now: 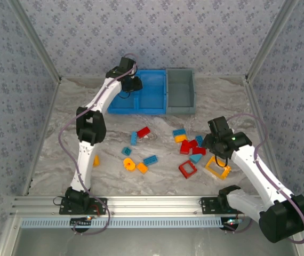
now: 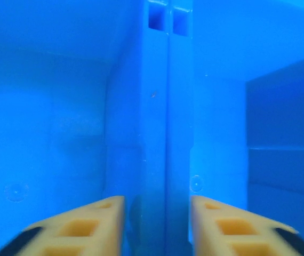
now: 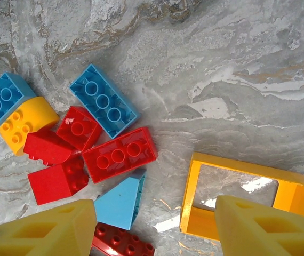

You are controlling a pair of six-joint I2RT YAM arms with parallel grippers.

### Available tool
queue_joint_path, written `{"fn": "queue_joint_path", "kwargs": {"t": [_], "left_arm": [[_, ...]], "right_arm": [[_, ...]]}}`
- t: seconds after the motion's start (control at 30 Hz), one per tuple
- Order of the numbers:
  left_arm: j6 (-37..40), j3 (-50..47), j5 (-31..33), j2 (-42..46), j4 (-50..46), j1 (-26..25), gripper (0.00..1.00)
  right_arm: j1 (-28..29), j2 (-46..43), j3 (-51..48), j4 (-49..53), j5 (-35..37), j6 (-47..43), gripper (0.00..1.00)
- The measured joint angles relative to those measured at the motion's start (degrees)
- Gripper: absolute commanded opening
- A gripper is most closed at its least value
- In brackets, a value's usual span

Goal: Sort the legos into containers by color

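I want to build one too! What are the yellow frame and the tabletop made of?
The yellow frame looks like hard, glossy plastic: smooth moulded edges, even colour. The tabletop looks like marble-patterned laminate, or maybe real stone: grey swirls, shiny glare.

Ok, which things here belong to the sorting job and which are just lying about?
Job: loose legos, blue bins, grey bin.
Just there: marbled table, patterned walls, metal rail at the near edge.
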State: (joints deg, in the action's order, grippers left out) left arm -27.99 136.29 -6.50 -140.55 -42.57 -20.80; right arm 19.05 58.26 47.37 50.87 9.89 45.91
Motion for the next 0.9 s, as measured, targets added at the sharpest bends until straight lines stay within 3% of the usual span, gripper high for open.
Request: {"fn": "queue_joint_path", "kwargs": {"t": [0.13,0.37,0.67,0.9], "left_arm": [[-0.61,-3.41,-0.09,3.10,0.48,-0.61,0.58],[-1.07,-12.85,1.07,15.63,2.60,-1.53,0.59],[-1.11,-45.24,1.60,48.28,10.19,-5.22,0.58],[-1.53,-69.68,1.25,68.85,11.58,-16.17,0.58]], "right_arm": [[-0.04,0.00,0.00,0.11,0.00,0.00,0.62],[-0.04,0.00,0.00,0.87,-0.04,0.00,0.60],[0.13,-0.74,0.00,1.70,-0.72,-0.70,0.59],[0.98,2.62,1.20,1.09,-2.36,-4.57,0.61]]}}
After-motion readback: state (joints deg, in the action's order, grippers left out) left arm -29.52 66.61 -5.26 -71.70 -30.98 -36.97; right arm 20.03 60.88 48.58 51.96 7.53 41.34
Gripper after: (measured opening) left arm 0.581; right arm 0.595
